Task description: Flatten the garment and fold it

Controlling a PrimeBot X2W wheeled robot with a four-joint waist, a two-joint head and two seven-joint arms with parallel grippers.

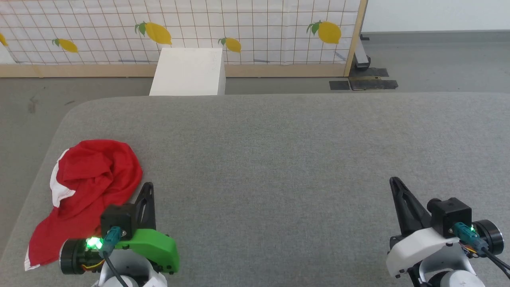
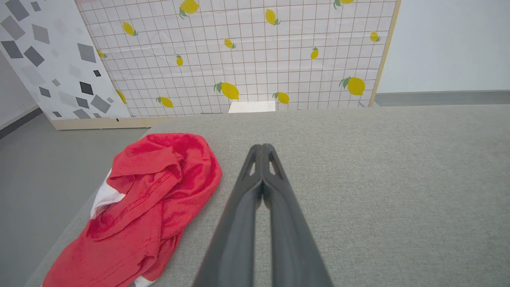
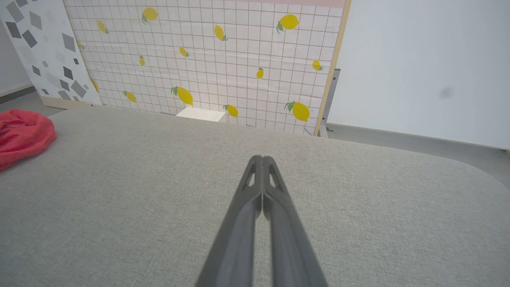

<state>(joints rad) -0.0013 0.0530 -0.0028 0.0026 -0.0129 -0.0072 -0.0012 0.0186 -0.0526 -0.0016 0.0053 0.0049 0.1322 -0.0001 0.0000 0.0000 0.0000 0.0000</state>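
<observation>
Crumpled bright red soft-fabric garment (image 1: 95, 175), white-trimmed, lies bunched on the grey woven worktop (image 1: 279, 159), just beside the left gripper (image 1: 148, 186), its jaws pressed together. The right gripper (image 1: 394, 181), jaws likewise together, sits well apart from it.

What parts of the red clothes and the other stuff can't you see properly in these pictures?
- Head view: the garment lies crumpled, so its own folds hide any waistband and leg holes. The arm of the left pincer covers part of its near side.
- Right wrist view: the garment runs off the left edge.
- Left wrist view: the bottom edge cuts off its lower end.
- Head view: the white box has its bottom hidden behind the grey padded surface.
</observation>
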